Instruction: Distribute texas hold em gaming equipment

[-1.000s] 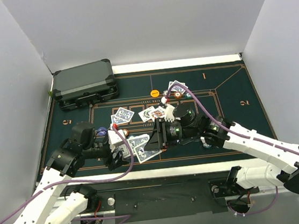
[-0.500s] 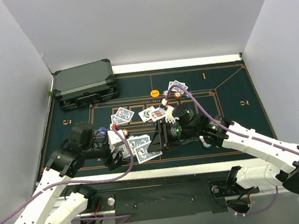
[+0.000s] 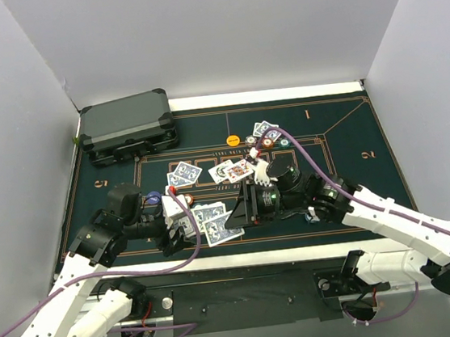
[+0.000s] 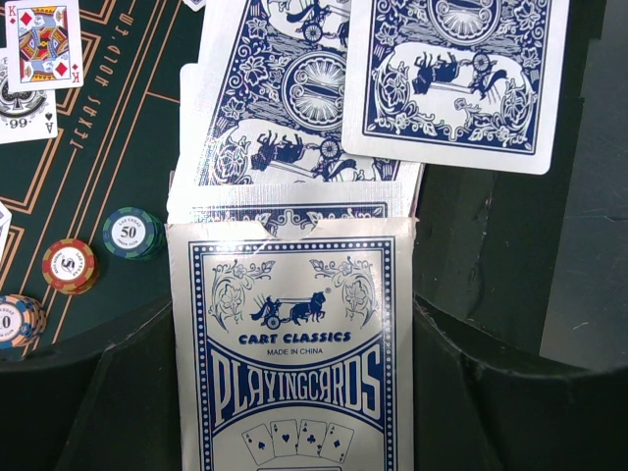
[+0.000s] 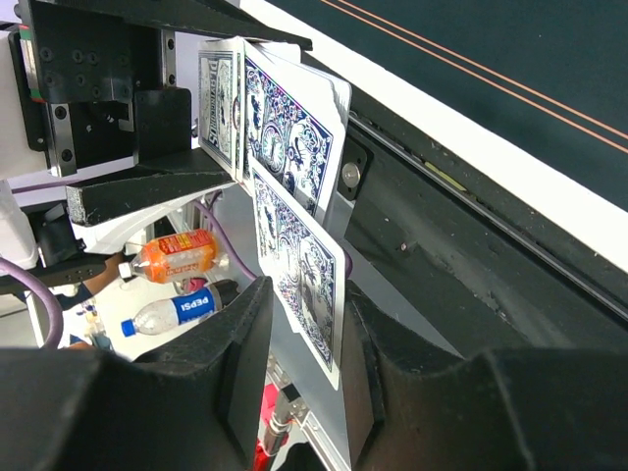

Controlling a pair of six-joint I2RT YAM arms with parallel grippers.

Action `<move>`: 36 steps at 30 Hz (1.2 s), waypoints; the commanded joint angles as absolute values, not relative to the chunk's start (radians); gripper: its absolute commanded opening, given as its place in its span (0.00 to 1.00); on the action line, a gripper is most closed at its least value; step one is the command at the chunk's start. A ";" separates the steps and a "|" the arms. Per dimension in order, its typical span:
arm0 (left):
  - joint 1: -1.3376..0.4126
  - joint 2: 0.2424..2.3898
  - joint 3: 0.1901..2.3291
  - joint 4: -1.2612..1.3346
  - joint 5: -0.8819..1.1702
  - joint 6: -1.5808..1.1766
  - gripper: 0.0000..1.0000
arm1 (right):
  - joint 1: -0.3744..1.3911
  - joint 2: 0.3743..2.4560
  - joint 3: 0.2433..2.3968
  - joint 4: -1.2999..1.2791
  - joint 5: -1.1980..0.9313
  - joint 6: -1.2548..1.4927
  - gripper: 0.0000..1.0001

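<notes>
My left gripper [image 4: 294,392] is shut on a white-and-blue playing card box [image 4: 294,353], held low over the near part of the mat [image 3: 343,135]. Blue-backed cards [image 4: 294,98] fan out of the box's open end. In the top view my right gripper [image 3: 237,216] meets that fan [image 3: 215,222] from the right. Its jaws stand open around one blue-backed card [image 5: 299,265], which slants across the gap. More cards [image 3: 183,173] and face-up cards [image 3: 233,170] lie mid-mat. An orange chip [image 3: 233,140] and further chips [image 3: 266,139] lie beyond them. A teal chip [image 4: 130,231] and a red chip [image 4: 69,265] sit beside the box.
The dark grey hard case [image 3: 128,127] stands shut at the mat's back left corner. A king of diamonds [image 4: 42,44] lies face up left of the fan. The right arm [image 3: 394,222] stretches across the near right of the mat. Two drink bottles [image 5: 177,257] show beyond the table's near edge.
My right gripper has slid a little right and nearer. The left gripper and card box have stayed put.
</notes>
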State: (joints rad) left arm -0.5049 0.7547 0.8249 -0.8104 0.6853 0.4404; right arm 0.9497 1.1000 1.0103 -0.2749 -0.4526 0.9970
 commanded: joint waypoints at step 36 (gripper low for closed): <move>-0.506 0.746 0.841 -0.767 0.704 0.426 0.00 | 0.923 0.983 0.965 -0.247 -0.499 1.101 0.05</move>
State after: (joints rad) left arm -0.5049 0.7547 0.8249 -0.8108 0.6849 0.4301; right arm 0.9302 1.0054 0.9504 -0.2581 -0.4709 1.0908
